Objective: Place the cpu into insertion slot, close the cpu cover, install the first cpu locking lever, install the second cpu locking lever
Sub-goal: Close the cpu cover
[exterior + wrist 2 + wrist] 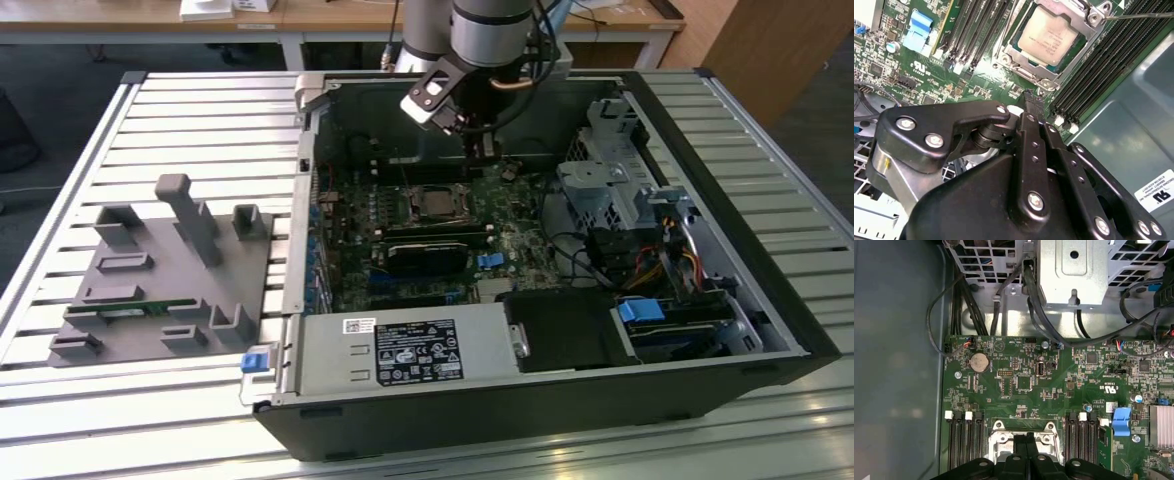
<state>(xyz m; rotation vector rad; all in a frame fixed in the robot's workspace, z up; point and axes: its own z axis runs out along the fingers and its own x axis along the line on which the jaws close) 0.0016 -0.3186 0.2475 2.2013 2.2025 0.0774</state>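
Cpu [1050, 36] lies pinned under cpu cover [1026, 64]. Gripper [1031, 100] hovers beside it, pinched closed and empty, probably a narrow tip for levers.

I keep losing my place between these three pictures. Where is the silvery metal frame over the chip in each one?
Exterior view: the cpu cover lies on the green board, near the end effector.
Second wrist view: the cover frames the pale cpu, just past the end effector.
First wrist view: its corners show either side of the end effector.
Shared landmark: the blue connector, on the board in both wrist views too.
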